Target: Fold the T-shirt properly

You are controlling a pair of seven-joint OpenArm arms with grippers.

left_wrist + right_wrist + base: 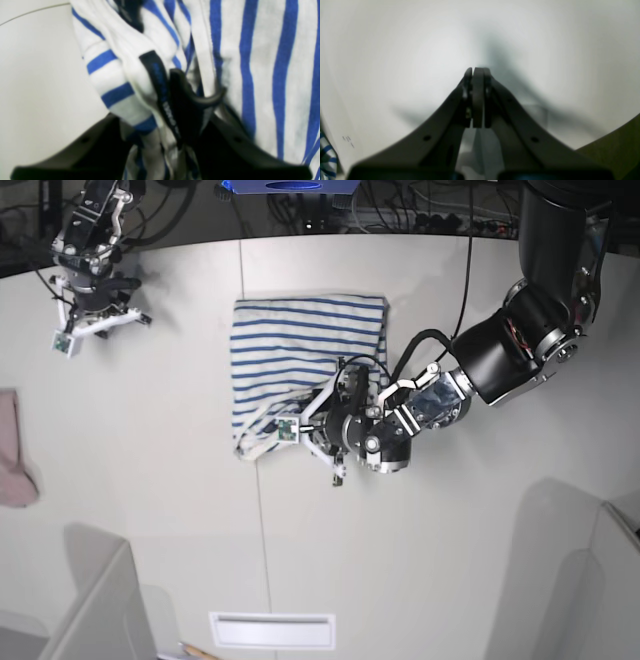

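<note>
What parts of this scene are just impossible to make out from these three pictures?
- Left wrist view: the small print on the dark tag of the T-shirt is blurred beyond reading.
- Base view: the lower right part of the T-shirt is hidden under the left gripper and its arm.
- Base view: the pink cloth is cut off by the left edge.
- Right wrist view: tiny marks on the table, too small to read.

T-shirt (300, 350) on table (450, 560) centre, left hand (318, 423) at its near edge, pink cloth (12, 450) far left
</note>
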